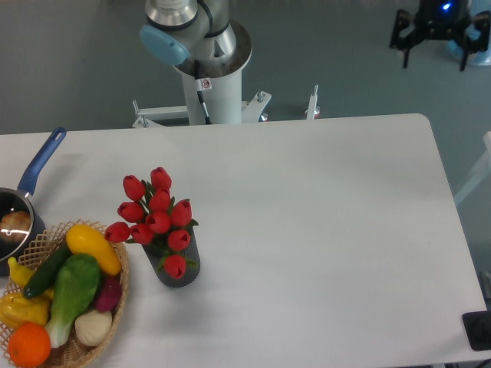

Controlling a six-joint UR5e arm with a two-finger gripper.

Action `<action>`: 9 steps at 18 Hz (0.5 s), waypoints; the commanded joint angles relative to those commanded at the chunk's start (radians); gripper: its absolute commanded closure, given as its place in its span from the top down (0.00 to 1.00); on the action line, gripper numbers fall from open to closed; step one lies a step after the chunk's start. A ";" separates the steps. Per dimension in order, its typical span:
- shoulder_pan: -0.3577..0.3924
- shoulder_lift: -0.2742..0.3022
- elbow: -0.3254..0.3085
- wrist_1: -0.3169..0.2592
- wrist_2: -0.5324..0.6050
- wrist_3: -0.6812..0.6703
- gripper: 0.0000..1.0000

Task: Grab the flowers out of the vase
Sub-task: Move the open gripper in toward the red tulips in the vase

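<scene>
bright even overhead light; soft faint shadows; sharp focus; mild glare on table [322, 230]

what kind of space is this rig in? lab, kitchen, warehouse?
Likely a robotics lab: the arm's base is mounted behind a plain white table, with grey flooring and the arm's own black gripper in the far corner. The flowers, vase and basket look like staged props.

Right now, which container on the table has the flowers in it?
The dark vase, standing right of the wicker basket. The red flowers stick out of its mouth. The basket holds vegetables, and the blue-handled pot sits at the left edge.
</scene>
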 joint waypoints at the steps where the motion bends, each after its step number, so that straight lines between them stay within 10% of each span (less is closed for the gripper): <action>1: 0.000 0.000 -0.003 0.000 0.000 0.000 1.00; 3: -0.003 -0.003 -0.002 0.000 -0.015 -0.006 1.00; 9: -0.017 -0.003 -0.121 0.239 -0.135 -0.129 1.00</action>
